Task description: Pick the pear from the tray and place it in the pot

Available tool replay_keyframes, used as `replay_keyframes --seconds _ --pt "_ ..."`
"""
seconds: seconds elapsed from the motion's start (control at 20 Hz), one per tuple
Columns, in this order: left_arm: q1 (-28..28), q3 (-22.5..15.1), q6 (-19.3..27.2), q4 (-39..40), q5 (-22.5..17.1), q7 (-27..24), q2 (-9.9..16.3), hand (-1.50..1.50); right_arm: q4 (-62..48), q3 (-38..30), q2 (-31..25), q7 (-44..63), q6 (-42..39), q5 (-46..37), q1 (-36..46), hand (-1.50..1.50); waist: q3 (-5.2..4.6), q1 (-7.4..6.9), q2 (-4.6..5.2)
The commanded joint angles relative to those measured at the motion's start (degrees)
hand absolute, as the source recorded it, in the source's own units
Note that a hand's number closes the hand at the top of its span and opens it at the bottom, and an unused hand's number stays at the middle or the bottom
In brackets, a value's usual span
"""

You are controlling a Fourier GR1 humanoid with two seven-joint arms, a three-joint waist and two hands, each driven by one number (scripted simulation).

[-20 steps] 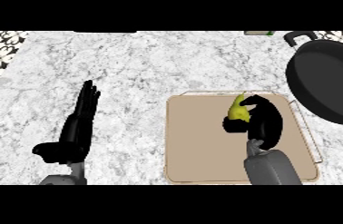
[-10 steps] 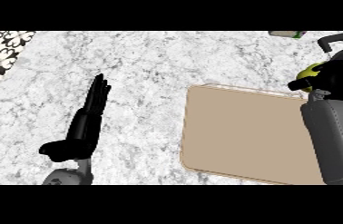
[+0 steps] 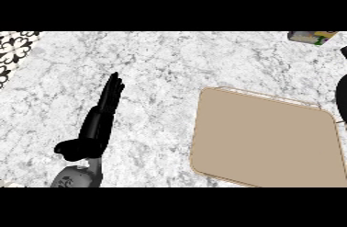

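The tan tray (image 3: 264, 139) lies at the right of the marble counter with nothing on it. No pear shows anywhere. My left hand (image 3: 100, 122) rests open on the counter left of the tray, fingers straight and pointing away from me. My right hand and forearm are out of the view. A black sliver (image 3: 342, 95) at the right edge, past the tray's far corner, is too cut off to tell whether it is the pot or something else.
A small printed box (image 3: 311, 36) sits at the back right corner. Patterned tiling (image 3: 15, 51) shows at the back left. Bare marble (image 3: 176, 60) stretches between my left hand and the tray.
My right arm, which held the pear over the tray's right side, has gone out of the view to the right along with the pear. The left hand has stayed put.
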State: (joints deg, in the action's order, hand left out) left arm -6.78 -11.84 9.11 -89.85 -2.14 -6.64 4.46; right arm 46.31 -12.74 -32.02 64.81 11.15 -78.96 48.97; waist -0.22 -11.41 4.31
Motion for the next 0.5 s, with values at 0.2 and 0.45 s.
replay_keyframes --seconds 0.2,0.45 --pt "-1.70 -0.16 0.94 0.94 0.80 0.44 -0.84 0.00 -11.71 -2.21 -4.03 13.88 -2.41 -10.22 9.57 1.50 0.19 0.05 -0.23" --pt "-1.21 0.12 0.44 0.82 -0.05 0.78 -0.85 0.00 -16.28 -4.64 -4.60 17.61 -1.98 -14.27 11.89 1.50 0.30 1.22 -0.70"
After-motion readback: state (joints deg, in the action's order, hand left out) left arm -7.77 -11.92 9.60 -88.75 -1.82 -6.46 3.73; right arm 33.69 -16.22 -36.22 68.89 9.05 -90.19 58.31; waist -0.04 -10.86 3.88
